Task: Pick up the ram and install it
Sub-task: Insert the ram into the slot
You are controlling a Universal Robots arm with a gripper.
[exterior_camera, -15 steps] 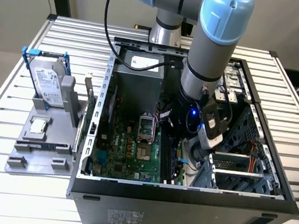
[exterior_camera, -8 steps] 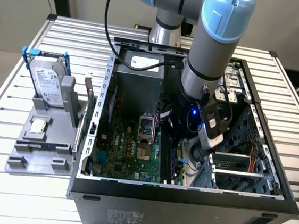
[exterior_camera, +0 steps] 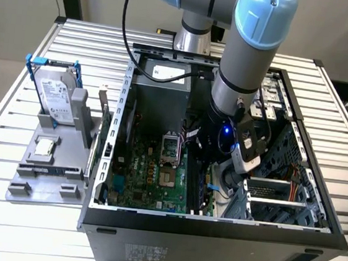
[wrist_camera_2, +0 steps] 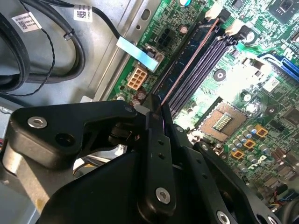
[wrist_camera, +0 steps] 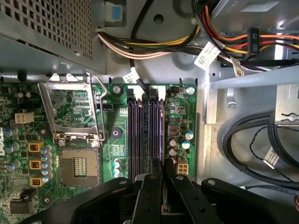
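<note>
Deep inside the open computer case (exterior_camera: 214, 225), the arm's black gripper (wrist_camera: 163, 169) has its two fingers (wrist_camera: 150, 196) drawn together on the thin edge of the ram (wrist_camera_2: 187, 63), which stands on edge along the outermost of the motherboard's black slots (wrist_camera: 135, 130), on the side nearest the case wall; whether it is fully seated cannot be told, since the gripper's own body covers its near end in both wrist views. Room is tight: on one side of the strip run the other slots, on the other a narrow band of green motherboard (wrist_camera: 117, 140) with small capacitors and a white connector (wrist_camera_2: 137, 78), then the bare grey metal of the case floor. Beyond the slots the processor socket (wrist_camera: 79, 168) lies open with its metal retention frame (wrist_camera: 70, 109) lifted. A bundle of yellow, orange and black cables (wrist_camera: 159, 46) crosses above the far end of the slots, and thick black cables (wrist_camera: 252, 144) loop on the floor beside the board. In the exterior view the arm (exterior_camera: 246, 63) and its wrist hide the gripper and most of the slots. Well apart, on the slatted table (exterior_camera: 2, 224) at the exterior view's left, a grey holder (exterior_camera: 52, 167) carries a silver hard drive (exterior_camera: 54, 96) in a blue frame and a small square silver chip (exterior_camera: 43, 147).
</note>
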